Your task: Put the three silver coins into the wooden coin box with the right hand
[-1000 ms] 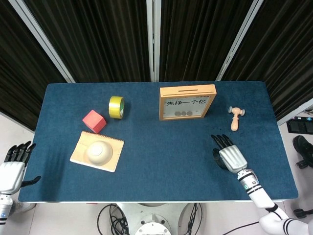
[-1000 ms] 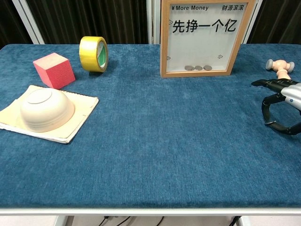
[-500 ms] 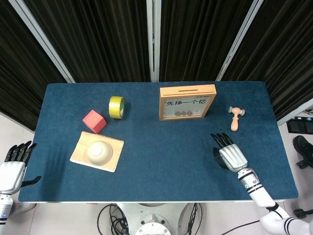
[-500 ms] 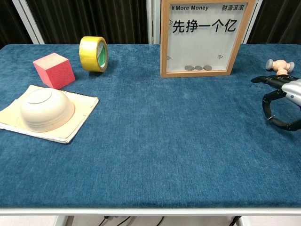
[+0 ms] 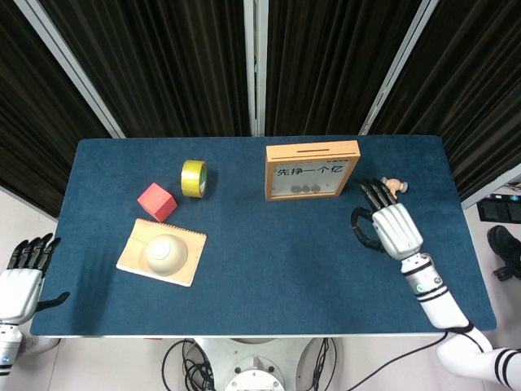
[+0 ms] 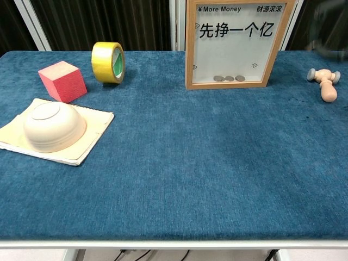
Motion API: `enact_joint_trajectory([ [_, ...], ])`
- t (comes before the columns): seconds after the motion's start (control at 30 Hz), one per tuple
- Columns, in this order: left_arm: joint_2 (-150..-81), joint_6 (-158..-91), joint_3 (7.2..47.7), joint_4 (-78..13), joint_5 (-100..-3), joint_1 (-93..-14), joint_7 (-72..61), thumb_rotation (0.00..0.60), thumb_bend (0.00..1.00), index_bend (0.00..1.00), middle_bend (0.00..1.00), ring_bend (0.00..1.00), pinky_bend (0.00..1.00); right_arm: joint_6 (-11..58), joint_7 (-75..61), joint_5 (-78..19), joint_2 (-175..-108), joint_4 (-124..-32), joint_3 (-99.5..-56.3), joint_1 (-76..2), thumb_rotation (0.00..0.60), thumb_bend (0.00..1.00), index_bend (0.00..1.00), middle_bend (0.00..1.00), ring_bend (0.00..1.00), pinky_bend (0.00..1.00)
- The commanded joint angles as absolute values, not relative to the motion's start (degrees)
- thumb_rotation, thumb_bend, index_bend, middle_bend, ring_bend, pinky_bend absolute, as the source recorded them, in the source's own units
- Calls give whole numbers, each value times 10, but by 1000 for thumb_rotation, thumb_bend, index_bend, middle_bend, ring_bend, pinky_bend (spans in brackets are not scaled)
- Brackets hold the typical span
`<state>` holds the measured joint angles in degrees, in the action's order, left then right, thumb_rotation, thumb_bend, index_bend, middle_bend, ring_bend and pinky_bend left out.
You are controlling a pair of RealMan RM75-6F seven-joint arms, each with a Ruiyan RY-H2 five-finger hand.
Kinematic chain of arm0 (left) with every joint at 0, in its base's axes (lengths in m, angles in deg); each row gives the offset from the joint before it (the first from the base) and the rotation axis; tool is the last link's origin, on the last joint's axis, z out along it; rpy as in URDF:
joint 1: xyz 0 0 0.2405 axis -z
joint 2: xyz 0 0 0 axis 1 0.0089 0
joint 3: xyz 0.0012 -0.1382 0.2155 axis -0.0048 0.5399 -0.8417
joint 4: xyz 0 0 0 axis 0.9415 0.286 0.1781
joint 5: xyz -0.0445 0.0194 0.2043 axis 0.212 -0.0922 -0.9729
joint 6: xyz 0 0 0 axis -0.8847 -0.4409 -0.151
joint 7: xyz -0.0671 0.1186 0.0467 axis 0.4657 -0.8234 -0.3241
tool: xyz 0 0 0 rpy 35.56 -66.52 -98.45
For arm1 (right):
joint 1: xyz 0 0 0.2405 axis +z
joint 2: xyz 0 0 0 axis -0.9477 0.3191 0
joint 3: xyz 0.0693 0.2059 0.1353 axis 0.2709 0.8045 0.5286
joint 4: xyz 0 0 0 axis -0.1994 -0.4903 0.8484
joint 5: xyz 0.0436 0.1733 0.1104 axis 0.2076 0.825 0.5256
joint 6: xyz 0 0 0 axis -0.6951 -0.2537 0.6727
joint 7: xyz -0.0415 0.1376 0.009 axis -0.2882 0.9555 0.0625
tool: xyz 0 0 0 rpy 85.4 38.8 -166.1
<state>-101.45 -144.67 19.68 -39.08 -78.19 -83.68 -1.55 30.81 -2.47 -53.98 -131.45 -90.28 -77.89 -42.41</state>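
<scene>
Blue table (image 5: 269, 244), right hand (image 5: 392, 227) beside wooden coin box (image 5: 312, 170)

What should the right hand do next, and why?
Probably withdraw and rest: three coins already lie inside the box, and none shows on the table. The right hand looks empty, raised over the hammer.

On the blue counter (image 5: 269, 244) the wooden coin box (image 5: 312, 170) stands upright with three silver coins (image 5: 306, 189) inside at the bottom. The right robot hand (image 5: 389, 225) hovers just right of it, empty, fingers apart, partly covering a small wooden mallet (image 5: 393, 185). The left robot hand (image 5: 22, 281) hangs off the counter's left edge, fingers spread.
</scene>
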Motion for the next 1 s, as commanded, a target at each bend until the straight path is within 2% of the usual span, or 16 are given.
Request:
enact_joint_trajectory([
  [0.03, -1016, -1452, 196, -390, -788, -837, -17, 600, 0, 18, 0, 0, 0, 259, -53, -458, -1244, -990, -691, -368, 600, 477, 729, 64, 0, 0],
  [0.17, -1018, -1455, 194, -392, -795, -836, -16, 600, 0, 18, 0, 0, 0, 242, -149, -418, -1247, -986, -645, -315, 600, 477, 754, 76, 0, 0],
  [0.37, -1022, -1455, 192, -392, -804, -832, -15, 600, 0, 18, 0, 0, 0, 181, -247, -304, -1288, -952, -617, -241, 600, 477, 769, 79, 0, 0],
  [0.7, -1015, -1453, 191, -396, -799, -834, -11, 600, 0, 18, 0, 0, 0, 121, -377, -103, -1353, -860, -616, -146, 600, 477, 786, 84, 0, 0],
  [1.0, -1013, -1450, 192, -397, -796, -833, -11, 600, 0, 18, 0, 0, 0, 108, -415, -27, -1369, -827, -632, -109, 600, 477, 790, 84, 0, 0],
])
